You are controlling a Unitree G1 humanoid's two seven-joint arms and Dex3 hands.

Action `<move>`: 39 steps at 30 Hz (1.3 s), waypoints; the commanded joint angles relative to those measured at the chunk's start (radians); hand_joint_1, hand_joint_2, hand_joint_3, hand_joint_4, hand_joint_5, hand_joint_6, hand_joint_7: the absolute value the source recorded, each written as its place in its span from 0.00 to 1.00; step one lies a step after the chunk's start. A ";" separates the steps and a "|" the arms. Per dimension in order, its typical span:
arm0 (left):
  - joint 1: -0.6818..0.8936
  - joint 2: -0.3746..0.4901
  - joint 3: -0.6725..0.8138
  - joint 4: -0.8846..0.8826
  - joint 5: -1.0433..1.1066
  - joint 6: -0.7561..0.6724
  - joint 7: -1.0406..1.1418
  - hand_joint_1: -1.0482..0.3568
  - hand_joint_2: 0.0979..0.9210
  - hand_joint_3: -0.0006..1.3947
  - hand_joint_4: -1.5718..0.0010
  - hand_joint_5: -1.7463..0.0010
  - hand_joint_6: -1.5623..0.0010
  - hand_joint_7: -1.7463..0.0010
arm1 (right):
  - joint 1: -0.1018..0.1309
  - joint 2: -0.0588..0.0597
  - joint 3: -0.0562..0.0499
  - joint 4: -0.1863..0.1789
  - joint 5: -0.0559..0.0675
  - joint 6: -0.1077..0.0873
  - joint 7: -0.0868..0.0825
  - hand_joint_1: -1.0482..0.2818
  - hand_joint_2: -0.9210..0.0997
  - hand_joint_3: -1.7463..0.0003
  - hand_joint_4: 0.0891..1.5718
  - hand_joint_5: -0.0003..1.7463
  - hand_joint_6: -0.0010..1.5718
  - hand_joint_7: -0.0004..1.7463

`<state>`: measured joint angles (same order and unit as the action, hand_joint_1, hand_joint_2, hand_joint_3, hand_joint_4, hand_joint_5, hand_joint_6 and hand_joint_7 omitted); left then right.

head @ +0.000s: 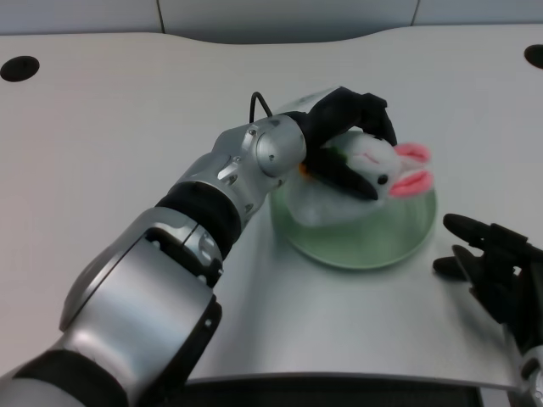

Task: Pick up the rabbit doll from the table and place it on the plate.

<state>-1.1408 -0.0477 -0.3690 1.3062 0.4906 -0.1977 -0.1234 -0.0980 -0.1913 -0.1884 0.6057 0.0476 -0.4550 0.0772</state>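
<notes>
A white rabbit doll [380, 163] with pink ears lies over the far part of a round green plate [373, 239]. My left hand [346, 136] wraps around the doll's body from above and behind, with black fingers above and below it. The pink ears stick out to the right of the fingers. A small orange and green bit shows at the doll's left side, beside my palm. Whether the doll rests on the plate or hangs just above it is not clear.
My right hand [496, 263] lies idle at the table's right front, just right of the plate. Two dark round holes [19, 68] sit in the tabletop at the far left and far right. The table's front edge runs along the bottom.
</notes>
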 commanded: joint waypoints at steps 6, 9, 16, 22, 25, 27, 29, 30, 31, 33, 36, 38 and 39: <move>-0.015 0.007 -0.044 0.011 0.048 0.026 0.021 0.28 0.96 0.00 0.89 0.85 0.80 1.00 | 0.008 0.006 -0.001 -0.003 0.008 -0.001 -0.001 0.48 0.00 0.89 0.48 0.42 0.61 0.00; -0.018 0.009 -0.050 0.011 0.053 0.038 0.016 0.26 0.97 0.00 0.95 0.89 0.87 1.00 | 0.009 0.004 0.000 -0.001 0.005 -0.003 -0.001 0.47 0.00 0.89 0.48 0.42 0.61 0.00; -0.025 0.009 -0.069 0.014 0.066 0.057 0.003 0.19 0.97 0.00 1.00 1.00 0.98 1.00 | 0.007 0.007 -0.004 -0.003 0.018 0.003 0.007 0.48 0.00 0.89 0.48 0.42 0.61 0.00; -0.025 0.011 -0.071 0.015 0.068 0.055 0.004 0.15 0.98 0.00 1.00 1.00 1.00 1.00 | 0.006 0.008 -0.004 -0.001 0.017 0.002 0.005 0.47 0.00 0.89 0.49 0.43 0.62 0.01; -0.025 0.021 -0.066 0.011 0.065 0.046 0.002 0.14 0.98 0.00 1.00 1.00 0.99 1.00 | 0.007 0.005 -0.001 -0.006 0.010 0.010 0.000 0.47 0.00 0.89 0.48 0.42 0.61 0.00; -0.024 0.029 -0.067 0.008 0.067 0.037 0.005 0.14 0.98 0.00 1.00 1.00 0.99 1.00 | 0.007 0.005 -0.001 -0.005 0.009 0.008 -0.001 0.48 0.00 0.89 0.48 0.42 0.61 0.00; -0.024 0.041 -0.063 0.004 0.062 0.032 -0.005 0.13 0.99 0.01 1.00 1.00 0.99 1.00 | 0.005 0.005 -0.001 -0.002 0.005 0.003 -0.003 0.48 0.00 0.89 0.48 0.42 0.61 0.00; -0.025 0.044 -0.061 0.003 0.060 0.031 -0.009 0.13 0.99 0.01 1.00 1.00 0.99 0.99 | 0.005 0.005 -0.001 -0.001 0.004 0.001 -0.003 0.48 0.00 0.89 0.48 0.42 0.61 0.00; -0.025 0.051 -0.055 0.000 0.055 0.028 -0.016 0.13 0.99 0.00 1.00 1.00 0.98 0.99 | 0.004 0.005 -0.002 0.001 0.005 0.001 -0.002 0.49 0.00 0.89 0.48 0.42 0.61 0.00; -0.024 0.071 -0.037 -0.012 0.036 0.013 -0.033 0.14 0.99 0.00 0.99 1.00 0.96 0.98 | -0.001 0.006 -0.004 0.011 0.010 -0.003 0.002 0.48 0.00 0.89 0.48 0.42 0.61 0.00; -0.017 0.111 -0.016 -0.038 0.016 -0.024 -0.045 0.14 0.99 0.00 0.96 0.98 0.92 0.97 | -0.006 0.006 -0.003 0.019 0.008 -0.008 -0.001 0.48 0.00 0.89 0.48 0.42 0.61 0.00; -0.011 0.128 -0.011 -0.050 0.012 -0.045 -0.045 0.14 0.99 0.00 0.94 0.97 0.91 0.96 | -0.007 0.006 -0.002 0.019 0.006 -0.007 -0.003 0.47 0.00 0.89 0.48 0.42 0.61 0.00; -0.006 0.146 0.001 -0.061 -0.002 -0.056 -0.060 0.14 0.99 0.00 0.93 0.97 0.90 0.96 | -0.007 0.006 -0.002 0.017 0.006 -0.004 -0.003 0.47 0.00 0.89 0.48 0.42 0.61 0.00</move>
<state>-1.1438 0.0787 -0.3800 1.2572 0.5017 -0.2351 -0.1660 -0.0999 -0.1910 -0.1891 0.6170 0.0465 -0.4554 0.0785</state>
